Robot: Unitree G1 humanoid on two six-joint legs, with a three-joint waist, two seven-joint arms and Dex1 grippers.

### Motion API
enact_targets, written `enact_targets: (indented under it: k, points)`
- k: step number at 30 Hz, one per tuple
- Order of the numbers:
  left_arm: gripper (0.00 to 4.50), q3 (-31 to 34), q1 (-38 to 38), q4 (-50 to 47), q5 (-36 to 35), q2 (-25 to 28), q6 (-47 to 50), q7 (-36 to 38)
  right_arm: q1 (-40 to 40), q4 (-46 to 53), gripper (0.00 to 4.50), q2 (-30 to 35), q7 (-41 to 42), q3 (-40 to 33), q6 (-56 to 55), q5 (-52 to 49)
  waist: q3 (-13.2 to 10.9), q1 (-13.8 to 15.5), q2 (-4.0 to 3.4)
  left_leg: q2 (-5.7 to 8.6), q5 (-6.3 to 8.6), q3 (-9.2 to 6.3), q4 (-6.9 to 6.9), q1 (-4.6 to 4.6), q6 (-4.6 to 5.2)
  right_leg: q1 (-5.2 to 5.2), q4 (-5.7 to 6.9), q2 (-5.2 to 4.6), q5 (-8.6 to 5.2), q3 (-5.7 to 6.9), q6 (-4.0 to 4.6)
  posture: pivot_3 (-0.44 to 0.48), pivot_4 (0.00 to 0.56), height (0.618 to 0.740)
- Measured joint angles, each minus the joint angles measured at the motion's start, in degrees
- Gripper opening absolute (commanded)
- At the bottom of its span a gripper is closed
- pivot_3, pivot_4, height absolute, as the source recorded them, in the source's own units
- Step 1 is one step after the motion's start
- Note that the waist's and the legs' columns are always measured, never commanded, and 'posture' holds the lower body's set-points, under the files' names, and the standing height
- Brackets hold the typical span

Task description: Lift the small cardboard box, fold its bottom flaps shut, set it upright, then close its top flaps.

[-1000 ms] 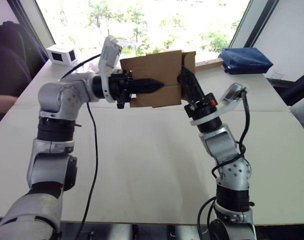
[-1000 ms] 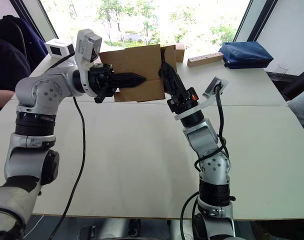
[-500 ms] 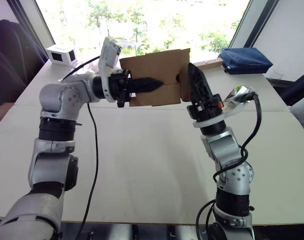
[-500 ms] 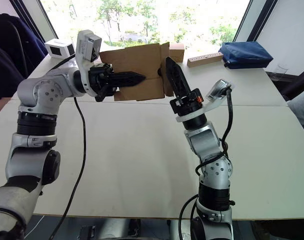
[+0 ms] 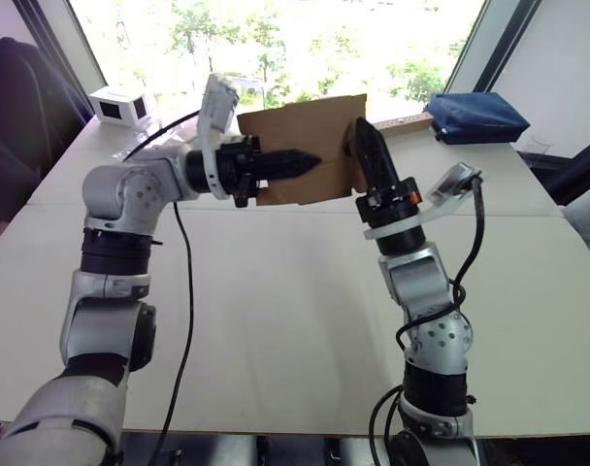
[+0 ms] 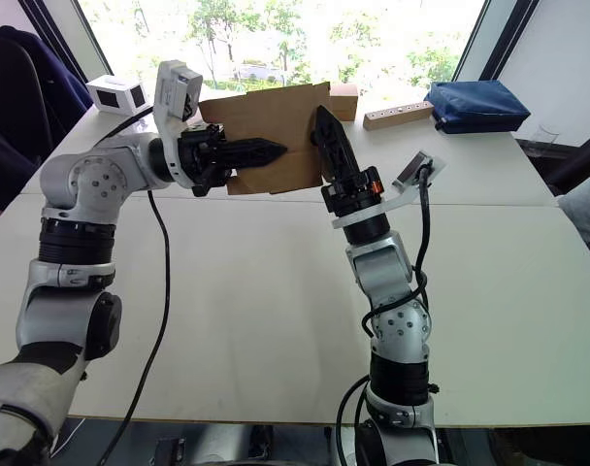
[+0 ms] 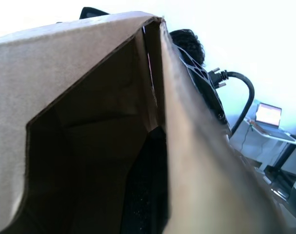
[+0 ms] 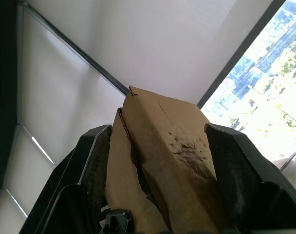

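Above the table (image 5: pixel 276 291), the box (image 5: pixel 305 141) hung between both arms. Left gripper (image 5: pixel 305 163) lay closed across its face; right gripper (image 5: pixel 365 146), fingers spread around a flap edge, was at the box's right end.

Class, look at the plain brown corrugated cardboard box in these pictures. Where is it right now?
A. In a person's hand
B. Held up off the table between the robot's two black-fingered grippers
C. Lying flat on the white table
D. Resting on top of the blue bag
B: the plain brown corrugated cardboard box is up above the white table, with the left gripper on its face and the right gripper at its end.
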State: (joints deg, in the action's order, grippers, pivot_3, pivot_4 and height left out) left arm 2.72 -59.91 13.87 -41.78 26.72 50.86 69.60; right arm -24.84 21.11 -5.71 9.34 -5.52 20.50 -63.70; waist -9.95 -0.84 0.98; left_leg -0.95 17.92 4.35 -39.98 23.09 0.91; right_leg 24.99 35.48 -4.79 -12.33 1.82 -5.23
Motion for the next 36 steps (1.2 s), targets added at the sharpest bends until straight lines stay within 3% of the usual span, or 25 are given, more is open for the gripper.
enact_targets:
  k: [18,21,22,36]
  points:
    - [0.00,0.3,0.0,0.1,0.0,0.1,-0.1,0.1,2.0,0.3,3.16,1.8,-1.5,-2.9,1.2,-3.0,0.0,0.0,0.00,0.00,0.01,0.00,0.00,0.00,0.01,0.00,0.00,0.00,0.00,0.00,0.00,0.000,0.150,0.740]
    - [0.00,0.3,0.0,0.1,0.0,0.1,-0.1,0.1,1.9,0.3,2.49,1.8,-1.5,-3.0,1.2,-3.5,0.0,0.0,0.00,0.00,0.01,0.00,0.00,0.00,0.02,0.00,0.00,0.00,0.00,0.00,0.00,0.000,0.150,0.740]
    - [0.00,0.3,0.0,0.1,0.0,0.1,-0.1,0.0,1.9,0.3,2.08,1.8,-1.4,-3.0,1.2,-3.6,0.0,0.0,0.00,0.00,0.01,0.00,0.00,0.00,0.02,0.00,0.00,0.00,0.00,0.00,0.00,0.000,0.150,0.740]
    - [0.00,0.3,0.0,0.1,-0.1,0.1,0.0,0.0,2.6,1.3,2.08,1.9,-0.5,-1.6,2.3,-4.3,0.0,0.0,0.00,0.00,0.01,0.00,0.00,0.01,0.02,0.00,0.00,0.00,0.00,0.00,0.00,0.000,0.150,0.740]
